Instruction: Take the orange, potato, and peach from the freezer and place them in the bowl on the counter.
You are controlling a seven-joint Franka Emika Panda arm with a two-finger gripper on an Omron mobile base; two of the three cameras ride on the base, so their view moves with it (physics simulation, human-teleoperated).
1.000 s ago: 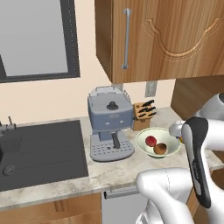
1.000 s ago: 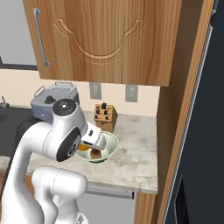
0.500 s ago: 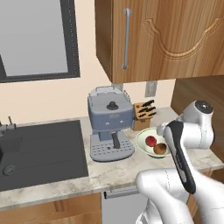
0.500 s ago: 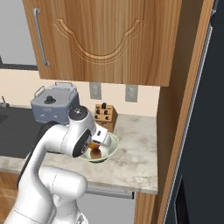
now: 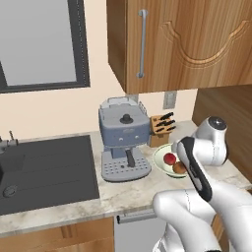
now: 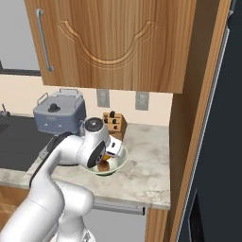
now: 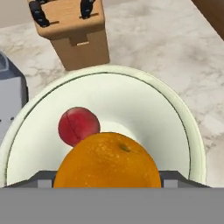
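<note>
The tool (image 7: 105, 186) is holding the orange (image 7: 107, 161) clamped between its tips, hovering over the bowl (image 7: 183, 127). The peach (image 7: 78, 125) is lying inside the bowl at about 11 o'clock from the orange, with the potato (image 5: 179, 168) sitting beside it. The bowl is resting on the table (image 7: 175, 48), with a knife block (image 7: 74, 33) standing at its 12 o'clock.

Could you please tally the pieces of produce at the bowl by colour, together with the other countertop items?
Orange produce: 1, the orange
Red produce: 1, the peach
Brown produce: 1, the potato
Bowls: 1, the bowl
Knife blocks: 1, the knife block
Coffee machines: 1, the coffee machine
Total: 6
</note>
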